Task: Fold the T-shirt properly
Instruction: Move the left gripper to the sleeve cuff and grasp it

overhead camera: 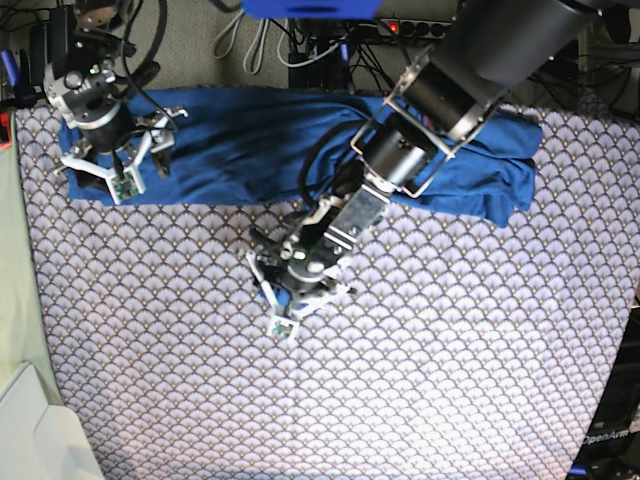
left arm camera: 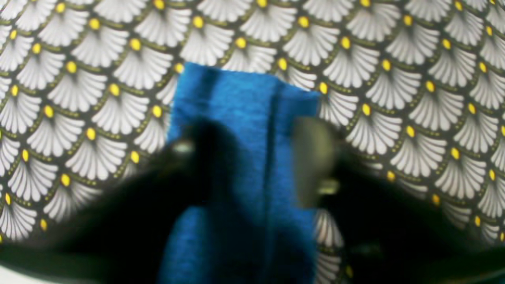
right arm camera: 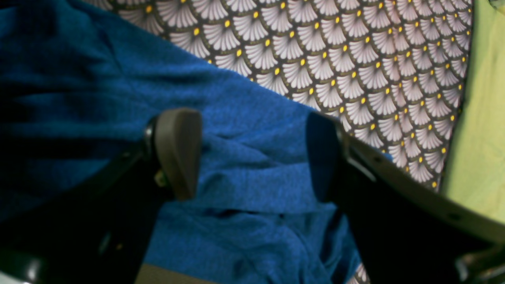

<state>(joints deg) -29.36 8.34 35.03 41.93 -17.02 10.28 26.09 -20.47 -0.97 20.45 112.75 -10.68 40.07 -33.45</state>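
My left pincer (left arm camera: 252, 157) straddles a narrow strip of the blue T-shirt (left arm camera: 240, 118); blur hides whether the fingers clamp it or only flank it. My right pincer (right arm camera: 252, 157) stands wide apart over rumpled cloth at the shirt's end, gripping nothing. The shirt lies stretched along the far edge of the counter (overhead camera: 450, 380), on its scallop-patterned cover (overhead camera: 180, 330).

Scallop-patterned table cover (overhead camera: 450, 350); cables and power strip (overhead camera: 425, 27) behind; pale green surface (right arm camera: 483, 118) beside.
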